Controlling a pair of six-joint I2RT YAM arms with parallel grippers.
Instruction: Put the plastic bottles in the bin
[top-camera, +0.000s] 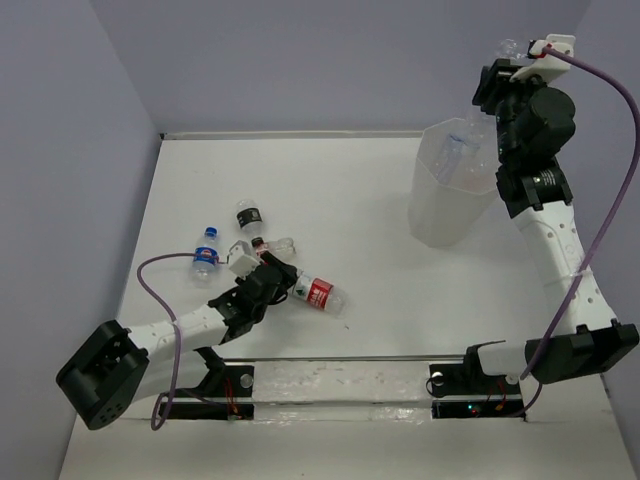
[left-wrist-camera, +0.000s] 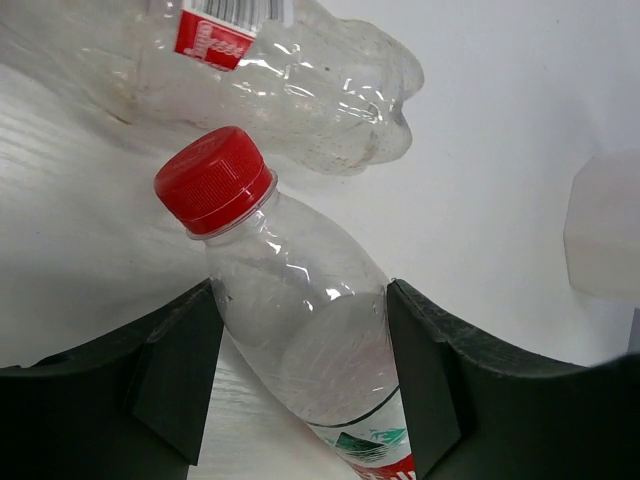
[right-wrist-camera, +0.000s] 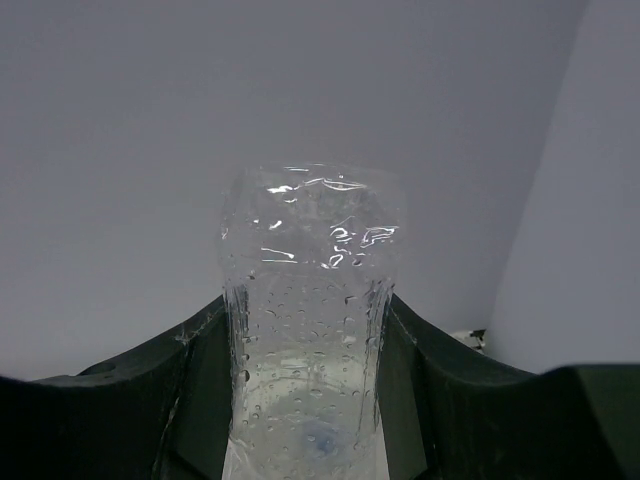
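The right jaws are clenched on a clear bottle (right-wrist-camera: 308, 300), held high and seemingly not squarely over the bin (top-camera: 440, 215). Let go from there and I reckon it clips the rim or drops outside. The left jaws pinch a red-capped bottle (left-wrist-camera: 290, 330) lying on the bench (top-camera: 340, 180). Slick and round, it may squirt free and knock the labelled bottle (left-wrist-camera: 300, 80) just beyond its cap.

Top view. White table (top-camera: 340, 190) fills the centre of the frame, matte and faintly wood-grained. Pale lavender-grey back wall (top-camera: 300, 60) spans the top, meeting the table along a straight seam. Left wall (top-camera: 60, 180) slants down the left edge; right wall (top-camera: 615, 25) occupies the upper right corner. Glossy strip (top-camera: 340, 385) runs along the bottom edge.
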